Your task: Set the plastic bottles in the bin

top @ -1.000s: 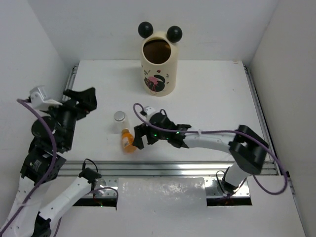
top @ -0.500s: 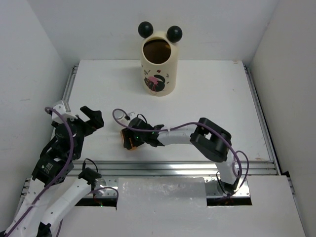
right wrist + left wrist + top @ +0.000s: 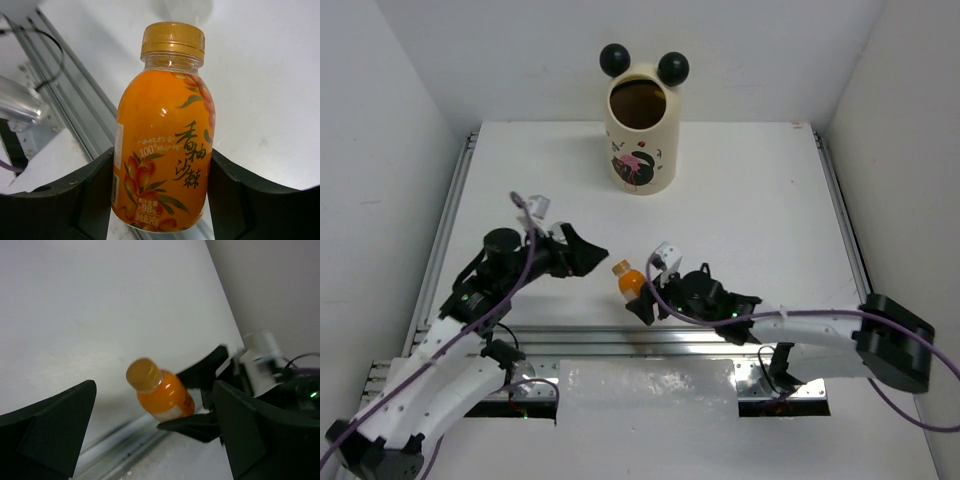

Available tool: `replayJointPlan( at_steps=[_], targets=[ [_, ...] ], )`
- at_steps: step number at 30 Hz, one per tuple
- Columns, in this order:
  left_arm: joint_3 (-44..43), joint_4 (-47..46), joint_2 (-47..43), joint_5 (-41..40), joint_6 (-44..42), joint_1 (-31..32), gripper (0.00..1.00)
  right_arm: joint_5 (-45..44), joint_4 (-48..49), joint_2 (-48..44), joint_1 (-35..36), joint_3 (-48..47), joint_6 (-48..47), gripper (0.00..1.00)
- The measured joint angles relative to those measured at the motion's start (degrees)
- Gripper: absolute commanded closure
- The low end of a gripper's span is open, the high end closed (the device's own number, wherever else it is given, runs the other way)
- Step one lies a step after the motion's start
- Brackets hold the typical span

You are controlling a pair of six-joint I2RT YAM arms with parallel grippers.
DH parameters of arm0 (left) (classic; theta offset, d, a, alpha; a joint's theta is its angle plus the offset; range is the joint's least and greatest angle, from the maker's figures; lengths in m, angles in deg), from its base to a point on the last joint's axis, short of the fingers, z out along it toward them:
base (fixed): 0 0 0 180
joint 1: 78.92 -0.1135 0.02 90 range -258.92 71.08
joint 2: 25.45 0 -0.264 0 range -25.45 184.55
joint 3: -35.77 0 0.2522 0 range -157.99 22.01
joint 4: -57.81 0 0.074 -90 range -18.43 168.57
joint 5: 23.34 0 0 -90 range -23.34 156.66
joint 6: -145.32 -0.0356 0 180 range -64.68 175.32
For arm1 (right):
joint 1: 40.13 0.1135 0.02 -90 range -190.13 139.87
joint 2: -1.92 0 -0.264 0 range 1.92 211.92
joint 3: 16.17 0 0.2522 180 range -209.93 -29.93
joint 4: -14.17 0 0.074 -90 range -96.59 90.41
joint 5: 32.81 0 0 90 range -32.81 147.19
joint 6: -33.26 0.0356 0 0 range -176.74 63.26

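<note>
The right jaws grip 1 orange bottle (image 3: 162, 145) around its body, well in front of the bin (image 3: 640, 140), at the bench's (image 3: 760, 200) near edge. The left jaws gape wide, empty, also in front of the bin, slightly left of it.

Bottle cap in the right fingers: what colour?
Golden orange cap on the orange bottle; right wrist view shows it best.

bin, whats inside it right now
Through the open top of the bin only its dark inner wall shows, with nothing visible in it. The bottom is hidden by the front wall and shadow, so anything lying there cannot be seen.
</note>
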Motion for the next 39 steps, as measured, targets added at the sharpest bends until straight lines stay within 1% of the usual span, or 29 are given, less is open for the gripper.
replayJointPlan(
  at_steps=[2,5,8,10,12,13,14,15,17,18,19,20,21,23,25,28,31,34,36,39],
  targets=[
    [3.74,-5.35,2.23,7.98,2.27,0.26,0.0,-0.57,3.21,-6.1,0.02,2.99,-2.95,0.78],
    [6.75,-10.69,6.8,15.23,5.4,2.25,0.0,-0.35,6.73,-14.19,0.02,6.12,-7.32,0.78],
    [6.73,-16.57,8.35,18.91,7.19,5.97,0.0,0.9,8.63,-20.33,0.02,7.61,-10.6,0.78],
    [6.01,-20.09,9.77,19.52,7.87,9.55,0.0,2.27,9.33,-22.6,0.02,7.69,-12.02,0.77],
    [5.01,-23.02,12.11,19.67,8.31,12.48,0.05,3.32,10.01,-24.17,0.02,7.69,-12.94,0.77],
    [4.79,-24.68,13.44,19.78,8.55,13.73,0.11,3.82,10.14,-24.63,0.02,7.67,-13.27,0.76],
    [4.79,-25.94,14.47,19.91,9.03,14.49,0.46,4.2,10.16,-24.94,0.02,7.67,-13.62,0.75],
    [4.79,-26.84,15.45,19.96,9.64,15.02,0.68,4.42,10.12,-25.05,0.02,7.67,-13.81,0.72],
    [4.74,-28.37,16.59,20.35,10.16,15.54,0.99,4.09,9.46,-25.11,-0.17,7.67,-14.14,0.67],
    [4.74,-28.89,16.85,20.33,10.25,15.67,1.0,3.69,9.29,-25.29,-0.24,7.69,-14.16,0.52],
    [4.74,-29.29,16.96,20.15,10.16,15.82,1.0,3.52,9.18,-25.64,-0.24,7.69,-14.21,0.41],
    [4.63,-29.31,16.96,20.11,10.21,15.85,1.0,3.52,8.94,-26.14,-0.22,7.69,-14.14,0.19],
    [4.17,-28.87,16.96,19.67,10.19,15.89,1.0,3.48,8.74,-26.56,-0.22,7.72,-14.05,0.01],
    [2.23,-26.69,16.96,16.17,9.44,16.26,1.0,3.52,8.63,-27.96,-0.17,7.93,-14.27,0.01],
    [-1.01,-22.25,16.94,10.38,9.07,16.26,1.0,1.09,7.56,-29.92,-0.13,8.09,-14.51,0.01],
    [-7.41,-15.37,17.73,-4.81,8.0,16.59,1.0,-4.74,2.1,-32.89,-0.17,8.31,-13.05,0.01],
    [-13.4,-14.12,20.63,-19.02,6.34,16.11,1.0,-10.12,-4.52,-36.68,-0.13,9.97,-10.47,0.01],
    [-20.74,-14.45,26.82,-29.92,3.61,15.21,1.0,-13.79,-12.02,-41.05,-0.17,12.98,-8.11,0.01],
    [-29.2,-14.14,34.03,-35.5,1.79,13.88,1.0,-15.04,-17.57,-44.76,-0.13,14.34,-6.71,0.01],
    [-39.85,-15.74,44.04,-38.86,-0.02,10.54,1.0,-15.58,-22.4,-48.7,-0.13,14.84,-5.18,0.01]
  ],
)
